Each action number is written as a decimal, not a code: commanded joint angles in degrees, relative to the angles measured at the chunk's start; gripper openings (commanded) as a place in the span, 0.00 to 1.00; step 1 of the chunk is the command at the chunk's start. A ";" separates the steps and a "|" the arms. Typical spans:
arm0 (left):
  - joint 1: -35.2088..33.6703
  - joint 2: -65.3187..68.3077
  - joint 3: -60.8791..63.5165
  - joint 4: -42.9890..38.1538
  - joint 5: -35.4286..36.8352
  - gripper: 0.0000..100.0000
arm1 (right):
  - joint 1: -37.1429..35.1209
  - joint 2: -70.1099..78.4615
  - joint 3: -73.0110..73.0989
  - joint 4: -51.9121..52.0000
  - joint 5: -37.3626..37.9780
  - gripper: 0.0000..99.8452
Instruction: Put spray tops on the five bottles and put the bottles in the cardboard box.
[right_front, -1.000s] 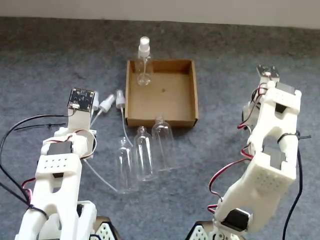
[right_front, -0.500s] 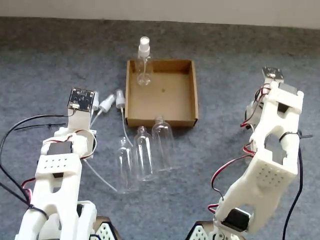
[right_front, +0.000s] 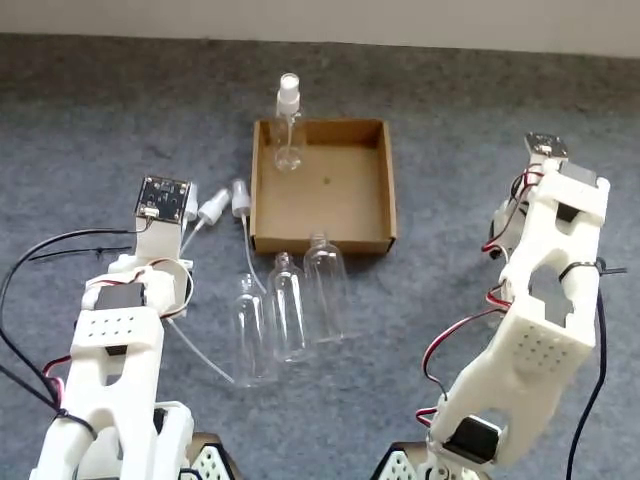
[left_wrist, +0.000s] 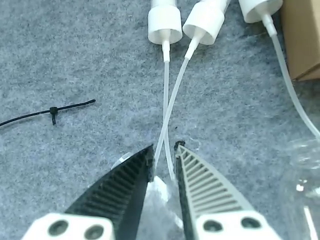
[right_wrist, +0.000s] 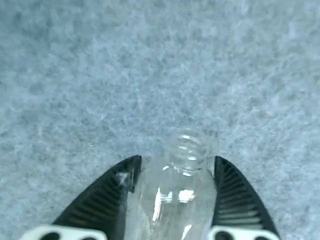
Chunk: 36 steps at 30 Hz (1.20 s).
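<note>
Desk (right_front: 120, 120): grey, carpet-like surface carrying all items. Cardboard box (right_front: 372, 190): open, shallow, set centrally between the two arms. Capped bottle (right_front: 288, 140): clear, fitted with a white spray top, in the box's far left corner, its top showing past the far wall; upright or leaning cannot be told. Left bottle (right_front: 250, 330), middle bottle (right_front: 287, 308), right bottle (right_front: 326, 285): clear, uncapped, lying side by side on the desk just in front of the box, necks toward it. First spray top (left_wrist: 165, 22), second spray top (left_wrist: 206, 22), third spray top (left_wrist: 260, 7): white, loose, lying on the desk to the left of the box, the third nearest the box wall, each trailing a thin dip tube. Left pincer (left_wrist: 164, 148): low over the desk, narrowly spread, with the tubes of the first and second spray tops running into the gap. Right pincer (right_wrist: 177, 160): to the right of the box and apart from it, pinching the held bottle (right_wrist: 186, 150), a clear uncapped one whose threaded neck juts out past the fingertips. Cable tie (left_wrist: 52, 112): black, lying on the desk beside the left arm.
</note>
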<state>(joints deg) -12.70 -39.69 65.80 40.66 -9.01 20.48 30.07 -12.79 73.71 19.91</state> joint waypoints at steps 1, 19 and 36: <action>0.84 -1.19 -0.31 -0.88 0.18 0.08 | 0.48 -1.10 -3.38 0.75 -0.09 0.08; -1.71 24.92 -48.84 25.67 0.09 0.12 | -13.49 -15.69 -16.66 11.12 10.29 0.04; -0.84 85.49 -117.76 46.95 0.26 0.15 | -14.55 -56.13 43.91 -21.76 13.63 0.04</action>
<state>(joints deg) -13.85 37.76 -36.88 82.95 -9.01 6.07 -18.90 21.05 58.77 32.75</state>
